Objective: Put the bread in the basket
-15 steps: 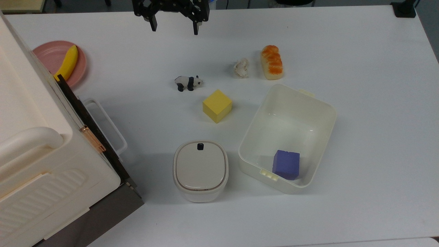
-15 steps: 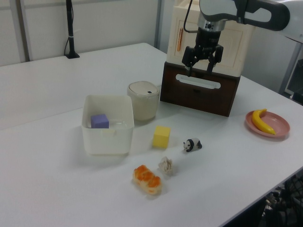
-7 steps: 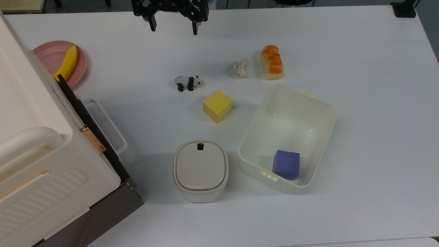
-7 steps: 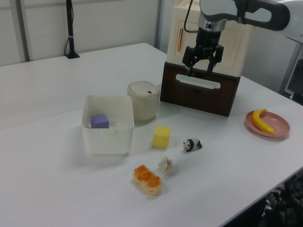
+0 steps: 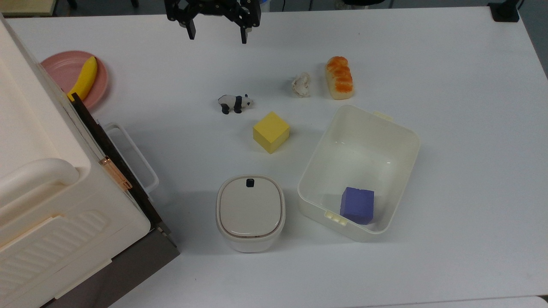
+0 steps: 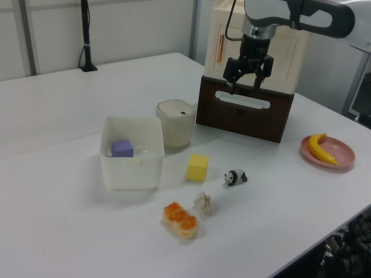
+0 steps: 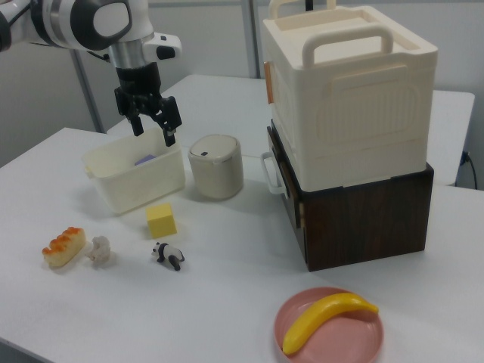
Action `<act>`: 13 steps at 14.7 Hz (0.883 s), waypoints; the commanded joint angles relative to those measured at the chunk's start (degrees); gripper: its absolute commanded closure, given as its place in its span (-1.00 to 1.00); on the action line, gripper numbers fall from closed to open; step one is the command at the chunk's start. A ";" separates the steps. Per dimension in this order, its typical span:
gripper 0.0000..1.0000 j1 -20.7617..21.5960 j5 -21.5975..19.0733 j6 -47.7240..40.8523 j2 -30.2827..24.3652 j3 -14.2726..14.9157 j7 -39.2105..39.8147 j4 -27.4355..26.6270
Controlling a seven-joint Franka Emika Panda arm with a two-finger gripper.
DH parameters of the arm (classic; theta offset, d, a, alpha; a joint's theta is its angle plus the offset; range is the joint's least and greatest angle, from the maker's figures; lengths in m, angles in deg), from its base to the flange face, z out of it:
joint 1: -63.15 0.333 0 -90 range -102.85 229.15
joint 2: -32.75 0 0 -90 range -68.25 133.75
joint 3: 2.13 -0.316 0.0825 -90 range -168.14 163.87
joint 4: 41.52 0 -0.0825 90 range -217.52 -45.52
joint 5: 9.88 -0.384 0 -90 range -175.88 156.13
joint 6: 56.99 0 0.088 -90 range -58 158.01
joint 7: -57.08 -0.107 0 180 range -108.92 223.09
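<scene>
The claw (image 5: 216,36) hangs wide open and empty, seemingly high above the bench (image 5: 449,85); the bread (image 5: 339,77) lies just outside the basket (image 5: 409,137).

- The bread (image 5: 339,77) shows an orange-brown glazed top over pale cream sides, just beyond the cream-white basket (image 5: 404,132).
- A purple cube (image 5: 357,205) sits inside the basket.
- A yellow cube (image 5: 271,131) and a black-and-white panda figure (image 5: 234,103) lie beside the basket.
- A whitish paper wad (image 5: 301,84) rests next to the bread.
- A yellow banana (image 5: 84,78) lies on a pink plate (image 5: 64,68).
- The black gripper (image 5: 216,35) hangs over the white table (image 5: 449,64).
</scene>
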State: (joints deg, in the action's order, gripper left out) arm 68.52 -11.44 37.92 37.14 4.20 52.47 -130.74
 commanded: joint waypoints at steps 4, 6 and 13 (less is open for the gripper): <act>-1.00 1.04 -0.20 -1.14 -0.70 0.17 2.76 -1.65; -1.00 2.09 -0.20 -1.14 -1.14 0.09 3.29 -3.23; -1.00 9.38 -0.20 -0.08 -1.06 0.00 2.50 -8.95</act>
State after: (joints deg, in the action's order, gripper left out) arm 74.30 -11.44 37.81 37.24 3.72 54.66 -136.17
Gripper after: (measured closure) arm 0.000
